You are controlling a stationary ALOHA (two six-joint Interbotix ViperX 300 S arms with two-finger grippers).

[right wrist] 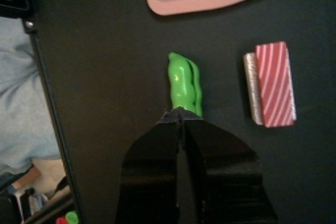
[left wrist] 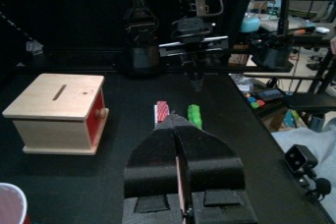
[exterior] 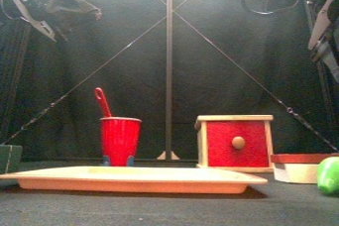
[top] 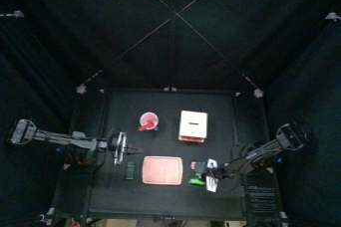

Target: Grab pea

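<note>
The pea (right wrist: 184,83) is a small bright green pod lying flat on the black table, beside a red striped block (right wrist: 272,83). In the right wrist view my right gripper (right wrist: 179,118) has its jaws together, with the tips just at the pea's near end and nothing between them. From above, the pea (top: 198,181) lies right of the pink tray (top: 163,169), with the right gripper (top: 213,177) beside it. It also shows at the front view's right edge, pea (exterior: 328,175). My left gripper (left wrist: 180,135) is shut and rests at the table's left side, pointing toward the pea (left wrist: 194,116).
A red cup (top: 148,121) and a wooden box (top: 194,124) with a red front stand at the back of the table. A dark green piece (top: 128,168) sits left of the tray. The small red block (top: 196,165) lies just behind the pea.
</note>
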